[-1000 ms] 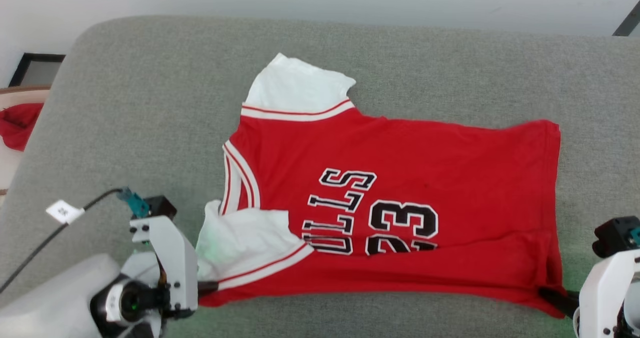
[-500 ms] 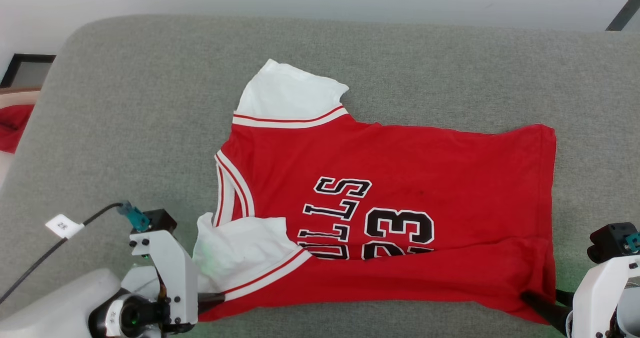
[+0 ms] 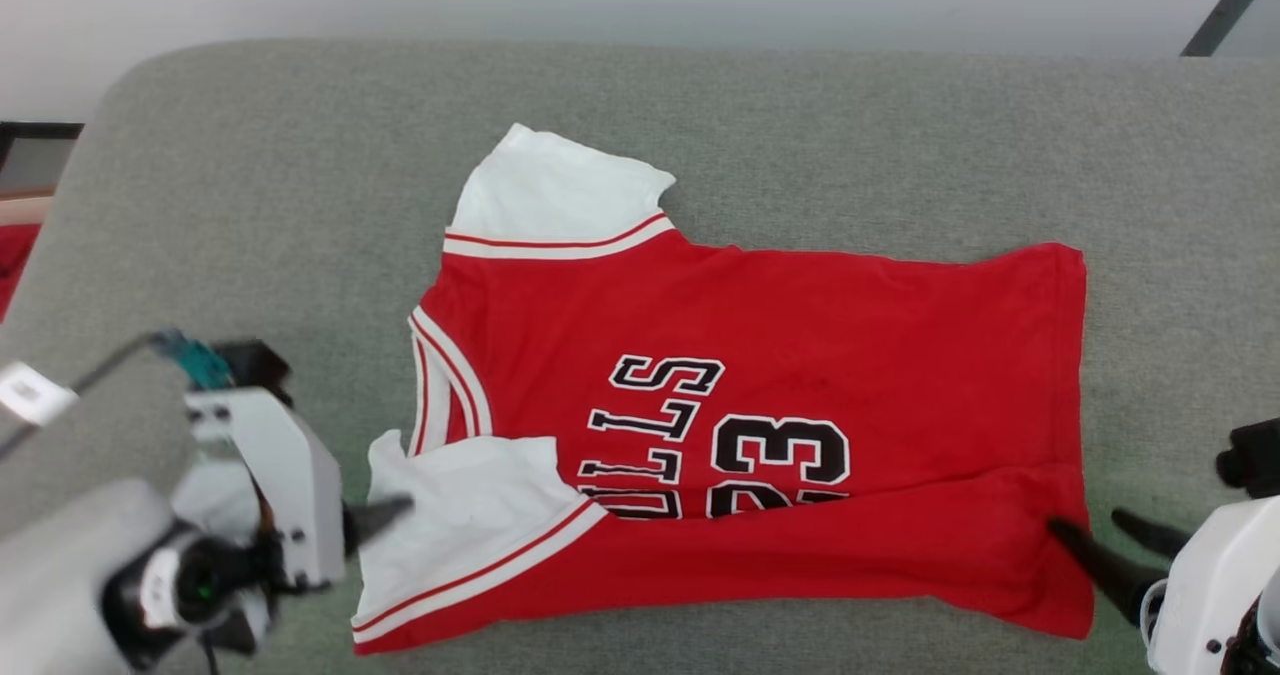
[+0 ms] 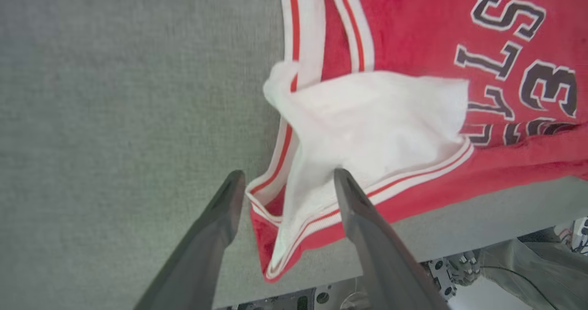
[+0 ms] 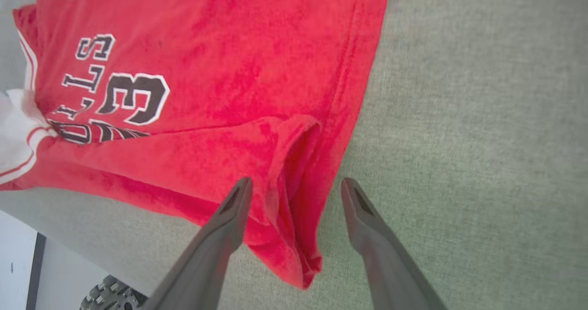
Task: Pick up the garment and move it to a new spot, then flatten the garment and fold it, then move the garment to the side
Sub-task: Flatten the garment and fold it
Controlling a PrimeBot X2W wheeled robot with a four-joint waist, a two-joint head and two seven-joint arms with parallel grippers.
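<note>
The garment (image 3: 760, 375), a red T-shirt with white sleeves and black-and-white lettering, lies flat on the grey cushion, collar to the left and hem to the right. Its near long edge is folded up over the lower part of the lettering, and the near white sleeve (image 4: 367, 117) lies folded on top. My left gripper (image 4: 289, 177) stands open just above the near collar-side corner, holding nothing. My right gripper (image 5: 297, 183) is open over the near hem corner (image 5: 294, 236), with one finger (image 3: 1085, 550) over the red cloth and the other over the cushion.
The grey cushion (image 3: 250, 205) spreads wide to the left, right and back of the shirt. Its front edge (image 4: 459, 218) runs close in front of the shirt's near fold. A scrap of red cloth (image 3: 12, 265) shows at the far left, and a dark pole (image 3: 1215, 5) at the top right.
Both grippers have opened and let go of the shirt's near edge, which now rests on the cushion. The left arm has drawn back to the left. The head camera has shifted a little.
</note>
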